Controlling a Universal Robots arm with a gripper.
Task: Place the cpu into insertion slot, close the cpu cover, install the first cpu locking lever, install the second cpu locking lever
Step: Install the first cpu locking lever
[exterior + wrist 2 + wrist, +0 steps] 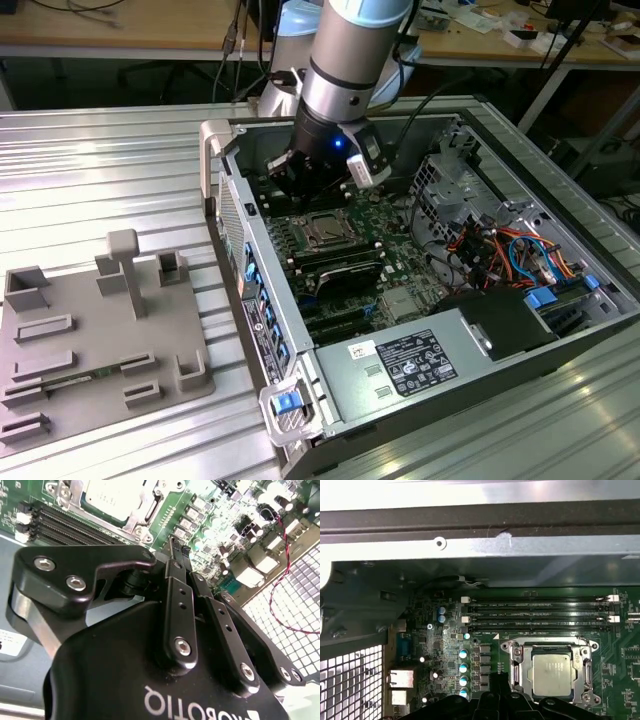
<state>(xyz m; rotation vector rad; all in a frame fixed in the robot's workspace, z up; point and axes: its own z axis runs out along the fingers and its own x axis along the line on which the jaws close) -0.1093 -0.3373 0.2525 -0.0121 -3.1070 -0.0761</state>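
Note:
The cpu [552, 669] lies silver face up in the insertion slot [325, 232] on the green motherboard. The silver cpu cover [516, 666] is folded down flat around the cpu, framing its top. The same cpu [111, 497] appears beyond my fingers in the second wrist view. My black gripper [178, 547] hangs a little above the board beside the socket, toward the case's rear wall; its fingertips are pressed together with nothing between them. In the exterior view the gripper [290, 180] sits just behind the socket. I cannot tell whether the thin locking levers along the frame are latched.
Long black memory slots [535, 612] run beside the socket. The case wall [470, 545] and a perforated rear grille [350, 680] are close by. The power supply [410, 360] and coloured cables [500, 250] occupy the case's other end. A grey fixture tray [90, 340] lies at the exterior view's left.

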